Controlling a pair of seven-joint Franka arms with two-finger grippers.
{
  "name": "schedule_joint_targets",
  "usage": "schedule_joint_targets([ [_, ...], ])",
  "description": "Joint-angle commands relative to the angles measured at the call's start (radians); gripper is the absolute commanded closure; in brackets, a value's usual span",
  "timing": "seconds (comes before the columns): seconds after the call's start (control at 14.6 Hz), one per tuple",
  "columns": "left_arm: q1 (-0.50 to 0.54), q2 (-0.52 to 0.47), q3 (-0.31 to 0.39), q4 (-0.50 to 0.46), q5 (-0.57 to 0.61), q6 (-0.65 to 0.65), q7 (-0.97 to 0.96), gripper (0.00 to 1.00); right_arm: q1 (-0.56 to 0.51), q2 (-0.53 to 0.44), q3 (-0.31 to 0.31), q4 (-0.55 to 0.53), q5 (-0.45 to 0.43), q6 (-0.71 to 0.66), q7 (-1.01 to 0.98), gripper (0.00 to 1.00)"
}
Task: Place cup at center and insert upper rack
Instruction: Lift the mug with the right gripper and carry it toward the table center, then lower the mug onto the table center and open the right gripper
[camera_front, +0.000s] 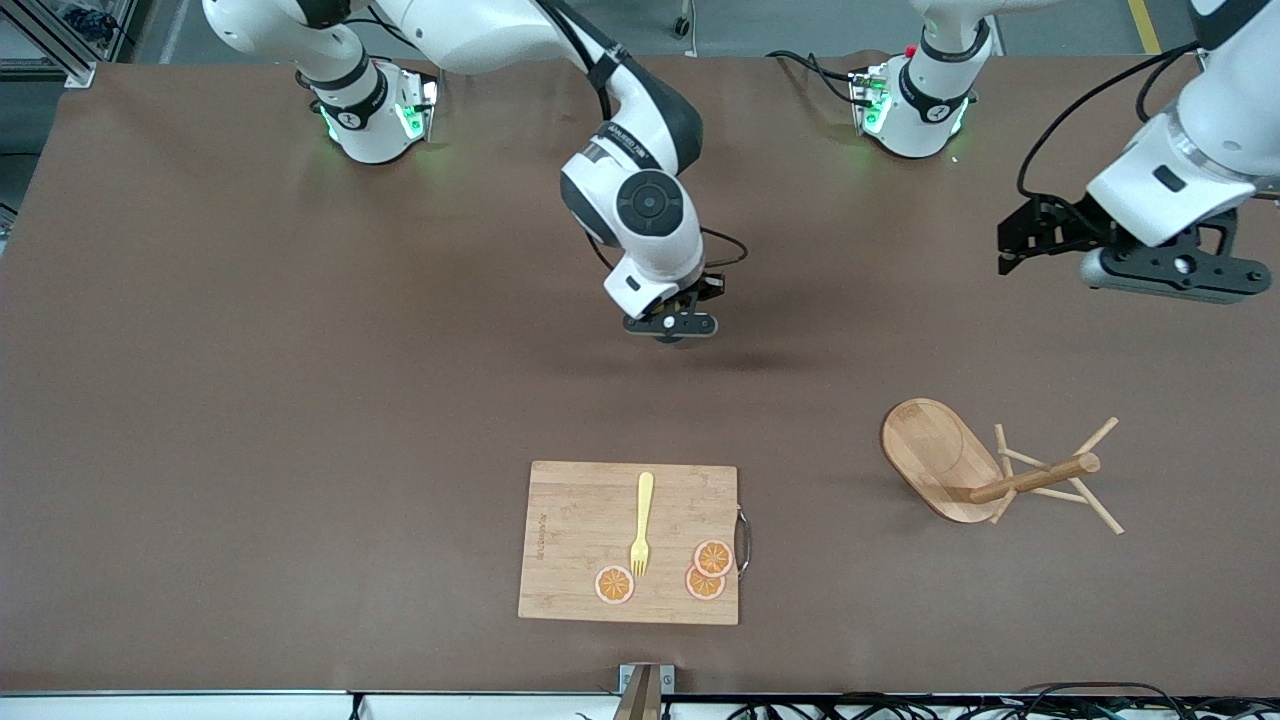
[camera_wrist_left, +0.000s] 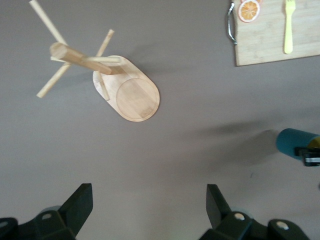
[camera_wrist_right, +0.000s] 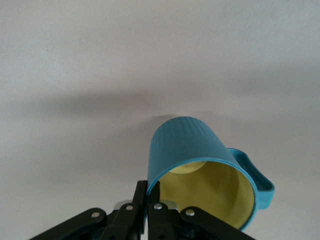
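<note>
You have the cup (camera_wrist_right: 200, 170) pinched by its rim in the right gripper (camera_wrist_right: 150, 202), fingers closed tight on the wall, one inside against the yellow lining and one outside; it hangs above the bare middle of the table (camera_front: 300, 400), over its own shadow. In the front view the right gripper (camera_front: 672, 325) hides nearly all of the cup. The upper rack (camera_front: 985, 470) stands upright toward the left arm's end, post and pegs pointing away from its oval base. Your left gripper (camera_wrist_left: 150, 210) hovers over the table near that rack, fingers spread wide and holding nothing. The cutting board (camera_front: 600, 520) sits nearer the front camera, carrying a yellow fork (camera_front: 642, 520) and three orange slices (camera_front: 614, 584).
</note>
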Motion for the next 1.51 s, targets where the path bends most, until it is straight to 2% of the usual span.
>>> schedule_joint_targets([
  [0.0, 0.007, -0.011, -0.042, 0.005, 0.002, -0.018, -0.082, 0.0, 0.038, 0.061, -0.011, 0.076, 0.018, 0.0, 0.082, 1.0],
  [0.21, 0.007, -0.011, -0.052, 0.005, -0.068, -0.018, -0.112, 0.0, 0.064, 0.087, -0.011, 0.085, 0.018, 0.055, 0.14, 1.0],
  [0.34, 0.005, -0.011, -0.053, 0.005, -0.072, -0.016, -0.115, 0.0, 0.075, 0.107, -0.011, 0.088, 0.018, 0.105, 0.185, 1.0],
  [0.89, 0.008, -0.011, -0.053, -0.004, -0.086, -0.016, -0.116, 0.0, 0.092, 0.127, -0.012, 0.09, 0.006, 0.109, 0.173, 0.99],
  [1.03, 0.007, -0.011, -0.053, -0.004, -0.087, -0.016, -0.142, 0.0, 0.092, 0.127, -0.012, 0.09, 0.004, 0.109, 0.141, 0.96],
  [1.1, 0.004, -0.011, -0.055, -0.004, -0.087, -0.016, -0.161, 0.0, 0.092, 0.127, -0.012, 0.09, 0.004, 0.11, 0.136, 0.86],
  [1.23, 0.004, -0.011, -0.071, -0.004, -0.087, -0.016, -0.179, 0.0, 0.095, 0.127, -0.014, 0.09, 0.004, 0.115, 0.148, 0.38],
  [1.3, 0.004, -0.011, -0.072, -0.004, -0.089, -0.016, -0.181, 0.0, 0.099, 0.127, -0.017, 0.09, 0.004, 0.115, 0.15, 0.35],
  [1.37, 0.004, -0.011, -0.073, -0.004, -0.089, -0.016, -0.181, 0.0, 0.102, 0.127, -0.019, 0.09, 0.001, 0.115, 0.15, 0.24],
  [1.44, 0.001, -0.011, -0.073, -0.004, -0.089, -0.016, -0.181, 0.0, 0.107, 0.127, -0.02, 0.09, 0.001, 0.115, 0.15, 0.08],
])
